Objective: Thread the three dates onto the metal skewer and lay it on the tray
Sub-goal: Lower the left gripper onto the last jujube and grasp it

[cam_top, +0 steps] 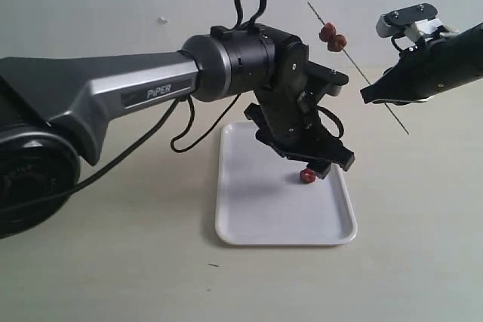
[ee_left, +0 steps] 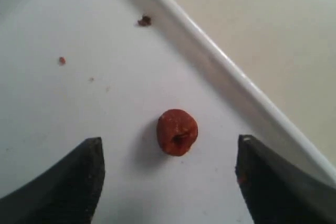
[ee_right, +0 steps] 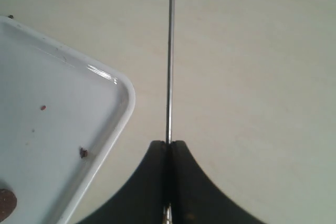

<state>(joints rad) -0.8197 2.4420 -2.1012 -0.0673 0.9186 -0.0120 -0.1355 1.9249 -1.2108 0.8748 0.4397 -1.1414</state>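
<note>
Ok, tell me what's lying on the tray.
One date lies on the tray, between the open left fingers, untouched. A few red crumbs lie nearby. The left arm covers the tray's far end in the exterior view, so anything there is hidden.

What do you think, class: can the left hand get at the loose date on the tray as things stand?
Probably yes. The left hand hangs open just above the date, which lies on the tray between the fingers, with nothing in the way.
</note>
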